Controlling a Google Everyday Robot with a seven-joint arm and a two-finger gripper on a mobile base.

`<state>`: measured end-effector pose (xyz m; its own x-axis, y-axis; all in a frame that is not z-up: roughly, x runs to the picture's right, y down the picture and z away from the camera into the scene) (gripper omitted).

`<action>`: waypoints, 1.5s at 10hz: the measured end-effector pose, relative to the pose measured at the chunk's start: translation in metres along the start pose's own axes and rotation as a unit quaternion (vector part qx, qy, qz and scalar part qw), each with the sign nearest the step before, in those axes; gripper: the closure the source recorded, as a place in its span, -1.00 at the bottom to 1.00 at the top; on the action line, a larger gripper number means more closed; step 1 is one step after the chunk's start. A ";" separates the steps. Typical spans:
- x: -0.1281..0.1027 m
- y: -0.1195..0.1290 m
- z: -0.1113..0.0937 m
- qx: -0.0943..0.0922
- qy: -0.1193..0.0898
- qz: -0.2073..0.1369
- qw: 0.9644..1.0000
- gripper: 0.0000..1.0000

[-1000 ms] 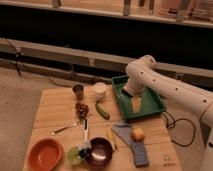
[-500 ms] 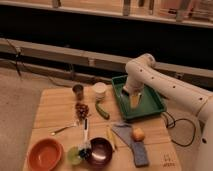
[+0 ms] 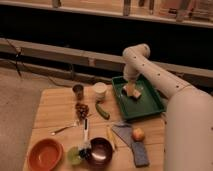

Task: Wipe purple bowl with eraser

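Note:
The purple bowl (image 3: pixel 100 151) stands at the front of the wooden table, dark and glossy, between a green cup and a grey-blue sponge. My gripper (image 3: pixel 131 90) is above the green tray (image 3: pixel 150 106) at the back right of the table. The gripper is far from the purple bowl, across the table and to the right of it.
An orange bowl (image 3: pixel 46 154) and a small green cup (image 3: pixel 74 156) stand at the front left. A grey-blue cloth (image 3: pixel 122 132), a sponge (image 3: pixel 140 154) and an orange fruit (image 3: pixel 138 134) lie at the front right. A white cup (image 3: pixel 100 91), a metal cup (image 3: pixel 78 91), a cucumber (image 3: pixel 102 111) and a spoon (image 3: pixel 64 129) are mid-table.
The arm has moved toward the back of the tray. The gripper is moving over the tray, and nothing on the table has moved.

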<state>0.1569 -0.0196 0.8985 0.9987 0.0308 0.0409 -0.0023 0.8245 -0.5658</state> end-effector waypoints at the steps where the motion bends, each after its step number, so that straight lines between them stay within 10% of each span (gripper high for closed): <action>1: 0.005 -0.011 0.010 -0.003 -0.001 0.028 1.000 -0.60; 6: 0.025 -0.010 0.028 0.002 0.010 0.161 0.987 -0.60; 15: 0.048 -0.028 0.071 0.001 -0.006 0.152 0.988 -0.60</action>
<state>0.2012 -0.0009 0.9743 0.9512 0.2838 -0.1211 -0.3021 0.7770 -0.5522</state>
